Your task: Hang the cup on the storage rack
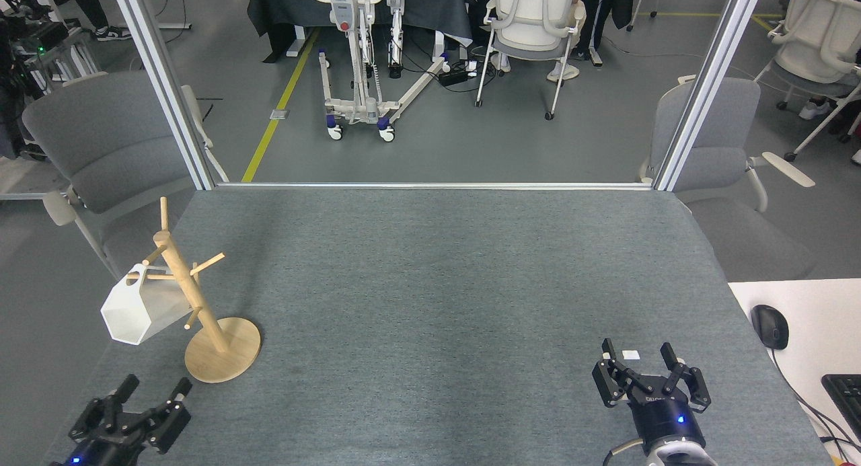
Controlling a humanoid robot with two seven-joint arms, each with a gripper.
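Cup (138,311) hangs by its handle on the storage rack (195,298) at the table's (437,284) left edge. Looks rigid, breakable ceramic; best gripped across the faceted body. Left gripper (138,402) and right gripper (651,366) both spread, empty.

Grey floor (471,143) with yellow line (279,106), grey chairs (101,143), white office chair (535,22), aluminium posts (165,83)
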